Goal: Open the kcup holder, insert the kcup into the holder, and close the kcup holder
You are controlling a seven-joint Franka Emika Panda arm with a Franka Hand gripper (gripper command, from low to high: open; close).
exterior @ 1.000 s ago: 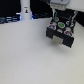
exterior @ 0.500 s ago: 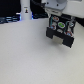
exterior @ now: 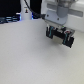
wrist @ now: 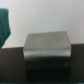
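Directly below claw [exterior: 56,22], kcup holder [exterior: 60,36].

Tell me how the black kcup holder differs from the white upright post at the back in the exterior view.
The kcup holder is black, the white post pale. The holder is wide and boxy, the post narrow and upright. The holder sits under the gripper at the exterior view's right; the post stands apart, farther left. Both are blurred.

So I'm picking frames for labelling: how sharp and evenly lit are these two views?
Exterior view: low-res and soft, the pincer and the dark object below it smeared, the table bright and washed out. Wrist view: blurred too, a grey block with soft edges, a green patch unidentifiable.
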